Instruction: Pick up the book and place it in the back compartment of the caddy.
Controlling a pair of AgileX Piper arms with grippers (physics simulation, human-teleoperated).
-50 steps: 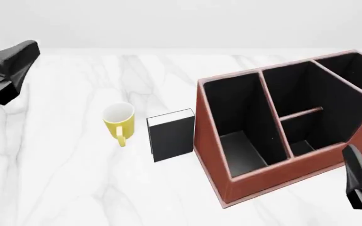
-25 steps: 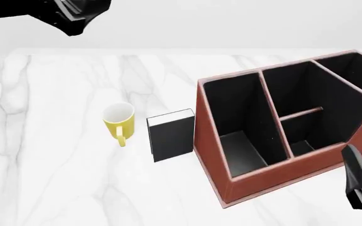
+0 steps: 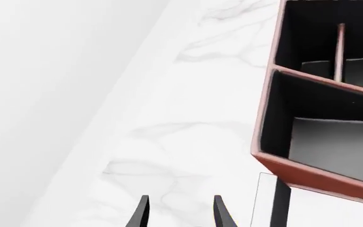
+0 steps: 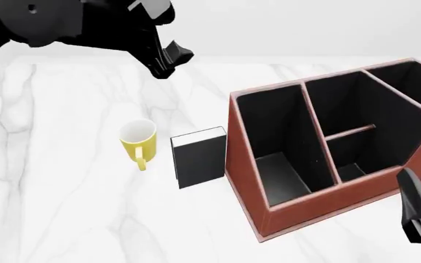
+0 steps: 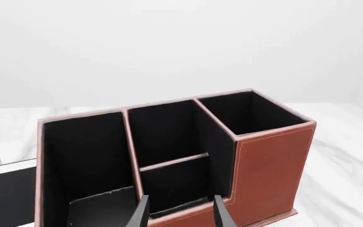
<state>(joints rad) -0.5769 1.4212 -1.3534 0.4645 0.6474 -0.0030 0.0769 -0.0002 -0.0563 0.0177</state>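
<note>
The black book [image 4: 199,158] stands upright on the white marble table between the yellow mug [image 4: 138,141] and the caddy [image 4: 249,181]. The caddy is reddish-brown with black lining. Its back compartment [image 4: 357,104] lies beyond the low divider [image 4: 350,132] and shows in the right wrist view [image 5: 168,127]. My left gripper [image 4: 172,59] is open and empty, high over the table behind the book; its wrist view [image 3: 181,215] shows the book's edge [image 3: 268,201] and the caddy's end [image 3: 314,176]. My right gripper [image 4: 411,183] is open and empty, at the caddy's near right corner [image 5: 181,215].
The mug stands upright just left of the book, handle toward me. The caddy's long full-width cell [image 4: 276,142] is nearest the book. The table's far edge meets a plain white wall. Bare marble lies left of and in front of the mug.
My left arm has swung from the far left, up and to the right, and now hangs above the table behind the book. The right arm, book, mug and caddy have not moved.
</note>
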